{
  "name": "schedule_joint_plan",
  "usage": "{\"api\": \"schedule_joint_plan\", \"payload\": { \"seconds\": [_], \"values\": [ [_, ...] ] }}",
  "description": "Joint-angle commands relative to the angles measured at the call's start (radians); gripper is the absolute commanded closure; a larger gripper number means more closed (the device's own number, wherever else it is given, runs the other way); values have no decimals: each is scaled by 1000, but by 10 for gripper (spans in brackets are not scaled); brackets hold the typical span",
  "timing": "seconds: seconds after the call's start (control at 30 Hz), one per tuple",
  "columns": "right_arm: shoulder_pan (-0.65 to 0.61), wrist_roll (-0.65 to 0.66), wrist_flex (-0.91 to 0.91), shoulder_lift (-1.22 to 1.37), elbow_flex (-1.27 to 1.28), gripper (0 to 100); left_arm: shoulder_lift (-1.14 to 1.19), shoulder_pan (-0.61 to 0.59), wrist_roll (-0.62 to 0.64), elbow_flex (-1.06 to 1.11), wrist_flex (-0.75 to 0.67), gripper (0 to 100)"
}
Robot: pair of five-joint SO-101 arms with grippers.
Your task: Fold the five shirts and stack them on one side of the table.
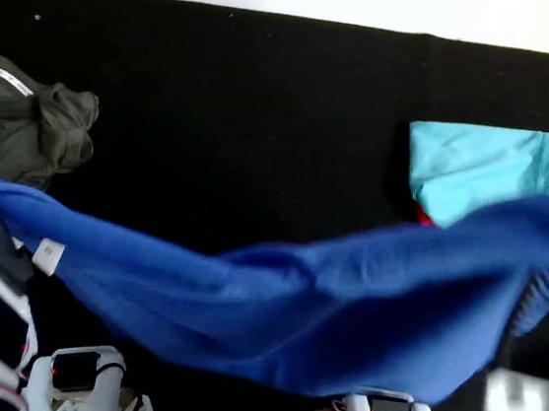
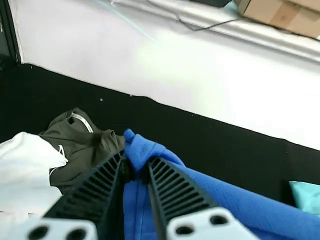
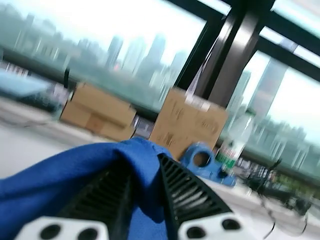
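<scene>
I read the left end effector (image 2: 136, 164) clenched on 1 end of the blue shirt (image 1: 342, 312) and the right end effector (image 3: 145, 162) clenched on the other. The shirt hangs stretched between them above the bench (image 1: 265, 115). A folded teal shirt (image 1: 482, 165) lies at the right, a crumpled olive shirt (image 1: 36, 124) at the left, with open bench between them.

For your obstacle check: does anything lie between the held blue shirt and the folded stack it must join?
Nothing visible does: the blue shirt hangs just in front of the folded stack, overlapping its near edge.
</scene>
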Motion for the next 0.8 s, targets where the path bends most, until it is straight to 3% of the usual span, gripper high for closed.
{"api": "schedule_joint_plan", "payload": {
  "seconds": [0.0, 0.17, 0.33, 0.57, 0.77],
  "values": [
    [12, 11, -124, 13, 237, 992, 90, 5, 0, 127, -83, 992],
    [10, 11, -455, 13, 682, 992, 257, 5, 0, 262, -241, 992],
    [10, 12, -811, 15, 1001, 992, 464, 5, -2, 177, -322, 992],
    [10, 12, -855, 105, 1010, 992, 702, 7, -3, -87, -235, 992],
    [8, 12, -854, 248, 1018, 992, 857, 8, -3, -140, -203, 992]
  ]
}}
